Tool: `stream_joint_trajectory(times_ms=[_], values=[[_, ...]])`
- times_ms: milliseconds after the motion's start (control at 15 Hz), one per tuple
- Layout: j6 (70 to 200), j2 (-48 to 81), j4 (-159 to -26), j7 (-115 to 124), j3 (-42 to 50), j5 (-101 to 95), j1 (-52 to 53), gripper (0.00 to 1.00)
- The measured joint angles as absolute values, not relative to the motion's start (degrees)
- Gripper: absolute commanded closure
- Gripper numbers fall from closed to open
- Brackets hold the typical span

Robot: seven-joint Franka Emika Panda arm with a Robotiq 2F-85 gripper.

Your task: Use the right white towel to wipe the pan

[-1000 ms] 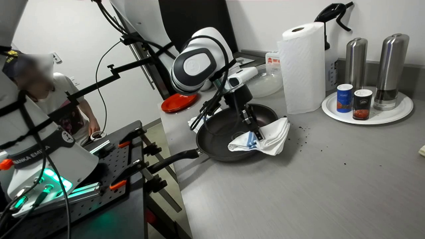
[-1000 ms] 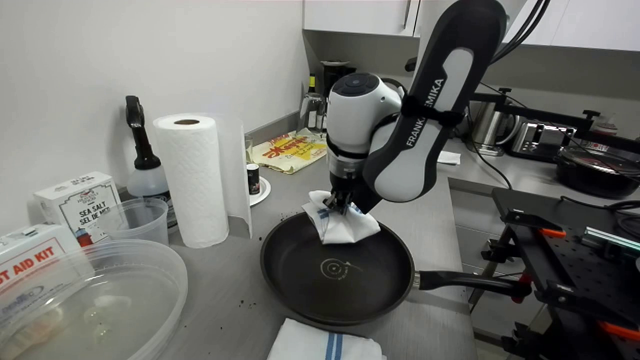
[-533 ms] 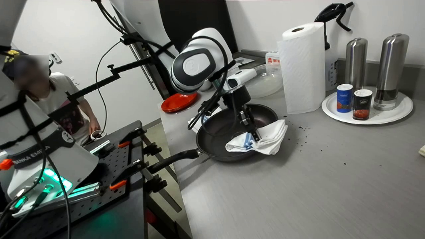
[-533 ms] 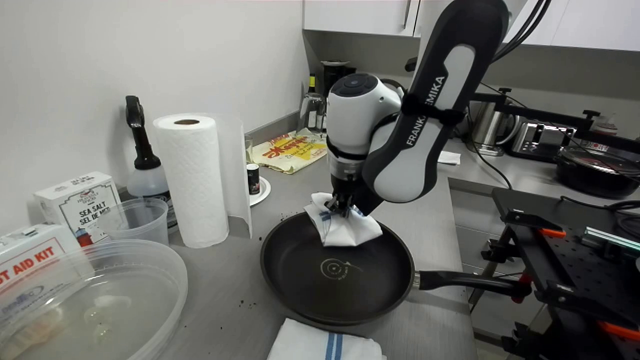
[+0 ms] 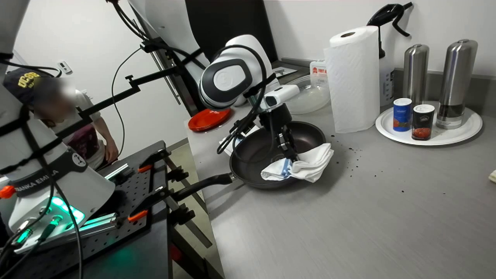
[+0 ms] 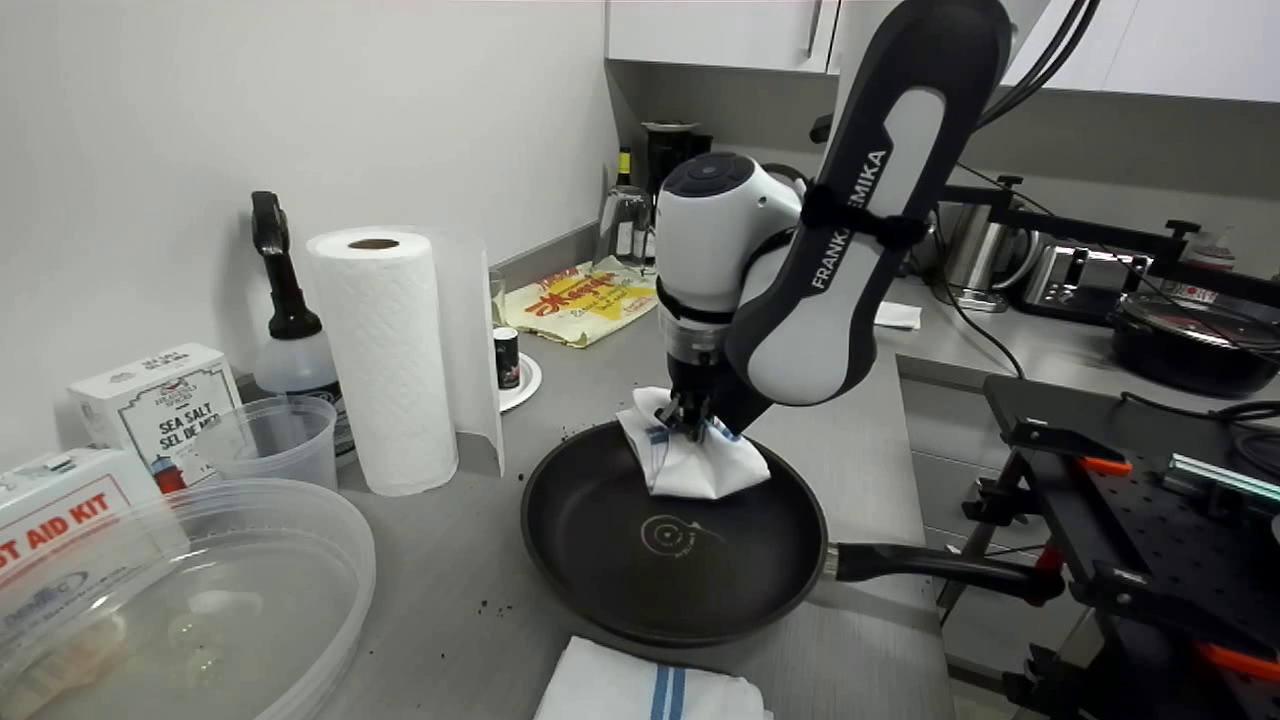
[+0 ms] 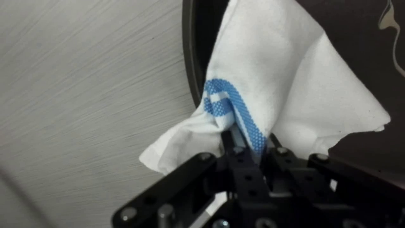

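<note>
Counter [image 5: 348, 217] is being used as support. Pan [image 6: 620, 580] is being borne on it, no clamp being shown; in an exterior view its handle [image 6: 935, 565] is overhanging the counter's right edge. Risk: pan could be slid or spun if the wipe is being pushed sideways. Spare towel [image 6: 650, 685] is being parked just beside the near rim; could be shoved along too. Towel [image 6: 705, 470] is being draped across the far part of the rim in an exterior view: most is being laid over the inside, one end is being hung over the counter. Whether the pan floor is being pressed can't be told. Judged step: pan is being wiped; share done can't be told. Gripper [image 7: 253, 142] is being clamped together on a blue-striped fold of towel. Risk: only that fold is being pinched, so towel could be pulled out if it is being snagged on the rim. Pan could be scraped by gripper if towel is being bunched aside. Dark specks [image 5: 350, 148] are being seen by the rim; could be swept in if the loose end is being dragged.
</note>
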State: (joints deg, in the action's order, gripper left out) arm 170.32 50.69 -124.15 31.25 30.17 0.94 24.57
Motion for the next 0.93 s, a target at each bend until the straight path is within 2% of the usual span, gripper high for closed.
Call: stream_joint_trajectory(times_ms=[933], values=[[170.32,52.1,-123.12,31.27,24.26,2.59,19.3,0.97]])
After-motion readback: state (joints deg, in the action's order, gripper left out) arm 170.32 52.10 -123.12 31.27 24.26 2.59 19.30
